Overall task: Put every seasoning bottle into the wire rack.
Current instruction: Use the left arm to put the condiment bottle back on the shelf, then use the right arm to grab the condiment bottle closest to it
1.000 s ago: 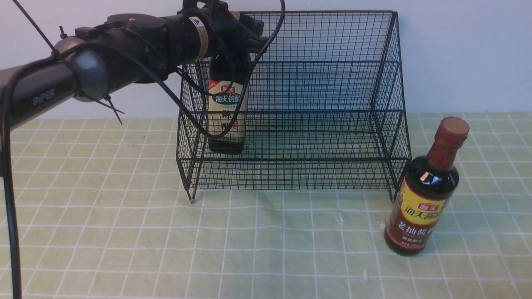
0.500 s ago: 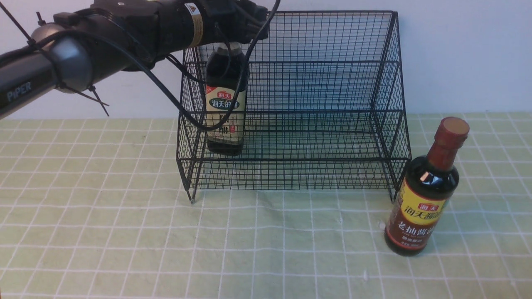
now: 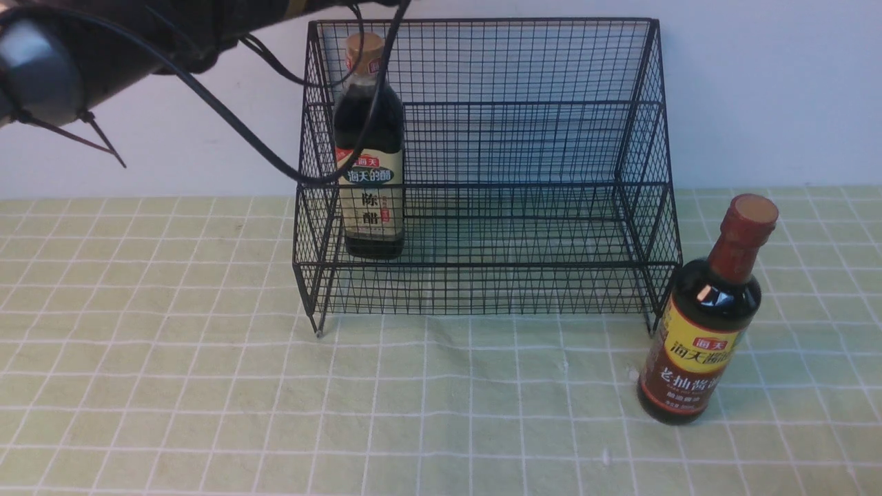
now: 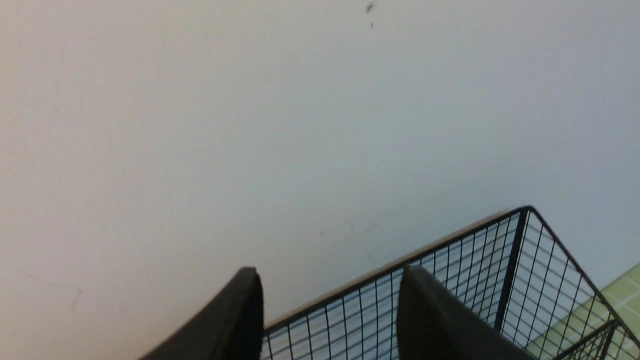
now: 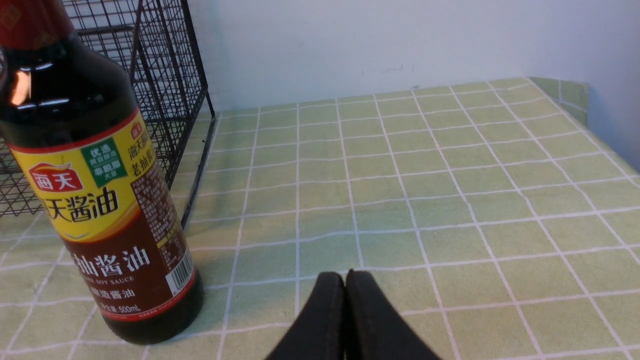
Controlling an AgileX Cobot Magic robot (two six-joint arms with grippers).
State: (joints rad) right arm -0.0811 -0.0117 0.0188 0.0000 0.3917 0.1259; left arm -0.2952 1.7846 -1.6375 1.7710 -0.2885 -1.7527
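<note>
Left tool (image 4: pixel 330 272) – released, fingers parted with a clear gap, nothing between them, touching nothing. It sits high, at about the top rim of the wire rack (image 4: pixel 450 280), facing the white wall (image 4: pixel 250 125). In the front view only the left arm (image 3: pixel 41 69) and its cables show at the upper left corner

Right tool (image 5: pixel 345 274) – clenched, the two fingers pressed flat together, gripping nothing, low over the green checked surface (image 5: pixel 450 175)

Count: two seasoning bottles, one wire rack (image 3: pixel 517 138), two tools

Gold-capped bottle (image 3: pixel 368 151) – squarish, beige label, dark liquid. Stands upright inside the rack, on the lower front tier at its left end, cap reaching nearly to the top rim. A cable from the left arm hangs across it in the front view. It does not appear in the left wrist view, so its gap from the left tool cannot be read there; nothing grips it

Red-brown-capped bottle (image 3: pixel 703 331) – round, long neck, yellow-and-maroon label. Upright on the surface outside the rack, just beside its front right corner. In the right wrist view this bottle (image 5: pixel 95 190) is near the right tool but apart from it, with bare cloth between
</note>
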